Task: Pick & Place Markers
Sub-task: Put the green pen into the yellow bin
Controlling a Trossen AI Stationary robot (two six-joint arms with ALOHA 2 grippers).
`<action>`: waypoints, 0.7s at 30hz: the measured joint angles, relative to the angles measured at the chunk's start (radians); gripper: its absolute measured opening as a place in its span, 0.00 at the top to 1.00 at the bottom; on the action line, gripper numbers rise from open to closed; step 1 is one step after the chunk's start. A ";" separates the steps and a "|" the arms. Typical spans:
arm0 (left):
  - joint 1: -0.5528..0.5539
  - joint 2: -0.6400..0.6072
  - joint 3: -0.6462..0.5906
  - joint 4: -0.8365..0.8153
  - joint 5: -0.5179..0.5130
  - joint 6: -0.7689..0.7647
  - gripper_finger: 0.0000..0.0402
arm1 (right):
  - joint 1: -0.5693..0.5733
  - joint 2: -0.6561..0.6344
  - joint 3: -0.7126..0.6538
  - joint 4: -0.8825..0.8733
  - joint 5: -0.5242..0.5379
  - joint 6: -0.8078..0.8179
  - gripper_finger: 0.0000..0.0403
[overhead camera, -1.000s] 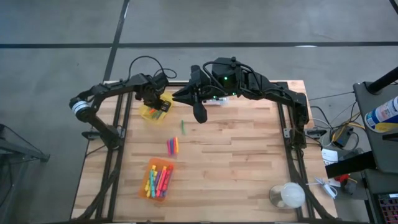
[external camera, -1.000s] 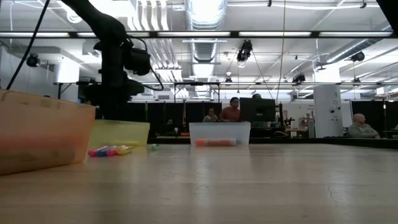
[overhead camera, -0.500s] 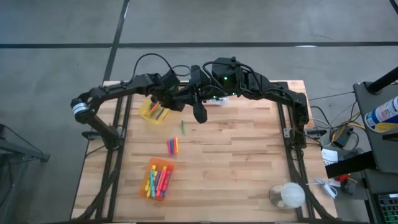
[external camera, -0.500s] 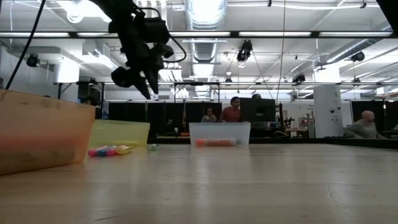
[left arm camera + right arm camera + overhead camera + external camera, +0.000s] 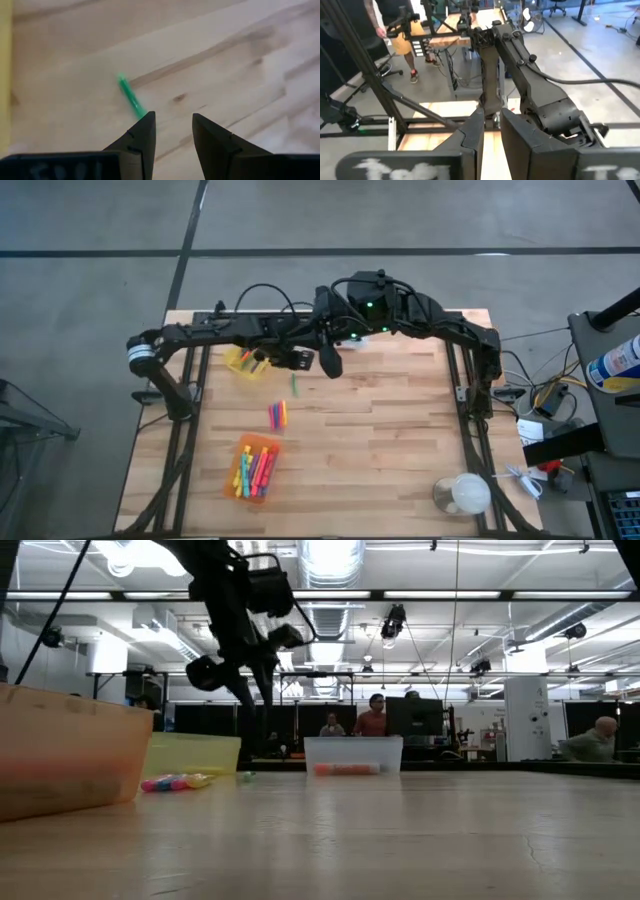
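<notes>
Reach-for-pickup step, by the look of it. Left pincer (image 5: pixel 172 132) raised above the counter (image 5: pixel 400 440), released and empty, a clear gap between the two dark fingers (image 5: pixel 142 132). Green marker (image 5: pixel 131 96) lying alone on the wood just ahead of those fingers, near the yellow bin (image 5: pixel 246 363) and apart from the rest. Small loose cluster of markers (image 5: pixel 278 415) further down the counter; many more already sitting in the orange bin (image 5: pixel 254 468). Right pincer (image 5: pixel 490 130) parked high at the back of the counter beside the clear bin (image 5: pixel 353 755), fingers nearly closed on nothing, waiting.

Next move, as a judgement: shift slightly over the green marker, turn the wrist so the fingers straddle the barrel across its width, descend until the tips nearly touch the wood, then clench and lift. Main risk: nudging so thin a stick aside rather than catching it.
</notes>
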 joint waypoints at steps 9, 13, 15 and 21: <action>-0.017 0.145 -0.004 -0.012 -0.033 -0.112 0.70 | -0.002 -0.063 0.001 -0.150 0.000 -0.101 0.86; -0.017 0.203 -0.004 0.010 -0.041 -0.112 0.70 | -0.002 -0.080 0.001 -0.200 0.000 -0.151 0.86; -0.017 0.225 -0.004 0.013 -0.049 -0.114 0.70 | -0.002 -0.081 0.001 -0.225 0.000 -0.166 0.86; -0.019 0.273 -0.004 0.027 -0.050 -0.144 0.70 | -0.002 -0.082 0.000 -0.290 0.000 -0.202 0.86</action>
